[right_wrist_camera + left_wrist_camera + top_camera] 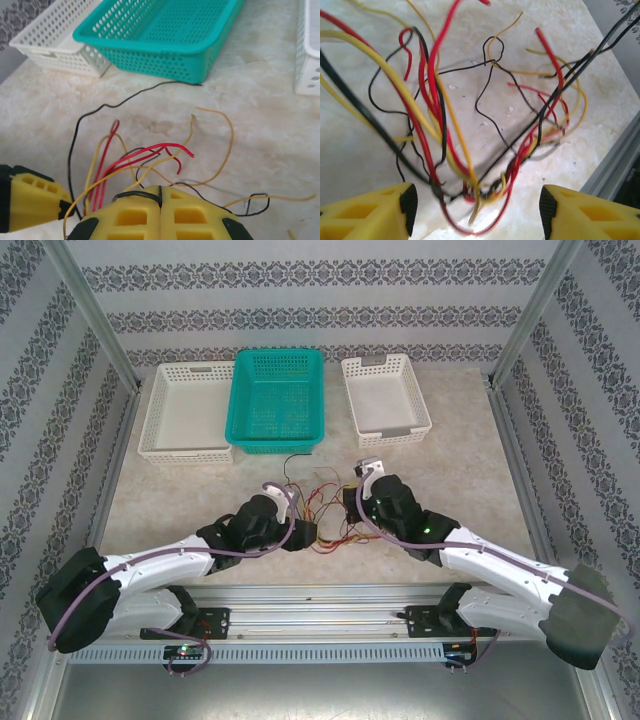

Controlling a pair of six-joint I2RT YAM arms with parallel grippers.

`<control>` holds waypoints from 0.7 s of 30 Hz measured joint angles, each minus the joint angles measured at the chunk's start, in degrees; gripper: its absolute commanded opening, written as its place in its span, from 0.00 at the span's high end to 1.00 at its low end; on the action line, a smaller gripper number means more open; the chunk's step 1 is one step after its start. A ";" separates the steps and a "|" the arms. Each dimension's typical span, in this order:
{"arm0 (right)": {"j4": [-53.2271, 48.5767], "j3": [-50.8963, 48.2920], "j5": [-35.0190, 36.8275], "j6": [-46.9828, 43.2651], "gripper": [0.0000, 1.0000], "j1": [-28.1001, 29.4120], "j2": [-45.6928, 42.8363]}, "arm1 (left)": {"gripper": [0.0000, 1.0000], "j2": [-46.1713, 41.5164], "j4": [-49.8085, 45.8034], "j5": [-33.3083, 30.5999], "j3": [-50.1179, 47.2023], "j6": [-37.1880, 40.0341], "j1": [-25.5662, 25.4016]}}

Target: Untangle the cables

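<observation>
The cables [470, 182], a light, limp, springy tangle of red, yellow and black strands, lie on the surface between the empty, wide-open left gripper [478, 207] fingers, while the right gripper [160, 200], closed tight, seems to pinch several strands, so one free end beyond its fingertips looks the best hold.

Both arms stretch forward from the near edge and bend inward, forearms low, wrists close together.

Left arm [160, 565]: angled right. Left gripper [477, 207] open wide, yellow fingers [370, 215] far apart (black pads facing in).

Right arm [490, 562]: angled left. Right gripper [160, 200] closed, its fingers pressed flat together along one seam, tips pointing away from the base.
</observation>
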 measured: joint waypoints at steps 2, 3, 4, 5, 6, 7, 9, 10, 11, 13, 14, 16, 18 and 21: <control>-0.46 0.02 -0.39 0.42 1.00 -0.61 -0.81 | 0.26 0.07 0.61 0.79 0.00 0.17 0.00; -0.85 0.04 -0.66 0.85 1.00 -0.94 -1.07 | 0.25 0.20 1.31 1.33 0.00 0.24 0.00; -1.22 0.13 -0.98 1.18 1.00 -1.27 -1.11 | 0.25 0.35 1.90 1.66 0.00 0.22 0.00; -1.66 0.26 -1.42 1.55 1.00 -1.60 -1.14 | 0.25 0.70 2.67 2.16 -0.02 0.22 0.02; -2.03 0.44 -1.92 1.81 1.00 -1.88 -1.14 | 0.25 1.09 3.23 2.47 -0.04 0.22 0.00; -2.12 0.61 -2.49 2.14 1.00 -1.97 -1.20 | 0.24 1.51 3.80 2.67 -0.13 0.20 0.00; -2.01 0.74 -3.80 2.67 1.00 -1.97 -1.60 | 0.24 2.14 5.25 2.82 -0.72 0.13 0.02; -1.97 0.74 -4.72 2.78 1.00 -1.97 -1.99 | 0.24 2.25 6.19 2.84 -1.29 -0.04 0.00; -1.88 0.74 -5.55 2.80 1.00 -1.97 -2.38 | 0.24 2.25 6.67 2.82 -1.79 -0.22 0.02; -1.66 0.74 -7.26 2.75 1.00 -1.97 -3.72 | 0.20 2.25 7.82 2.60 -2.82 -1.27 0.07; -1.60 0.74 -7.98 2.67 1.00 -1.97 -4.42 | 0.20 2.25 8.39 2.58 -3.21 -1.90 0.20; -1.18 0.74 -9.38 2.56 1.00 -1.97 -6.05 | 0.17 2.05 9.81 2.54 -3.87 -3.91 0.94; -0.63 0.74 -10.88 2.51 1.00 -2.36 -7.52 | 0.15 1.53 10.93 2.38 -4.22 -6.10 1.99; 0.11 0.72 -12.87 2.16 1.00 -2.71 -8.87 | 0.13 0.33 13.92 2.36 -4.81 -10.43 4.15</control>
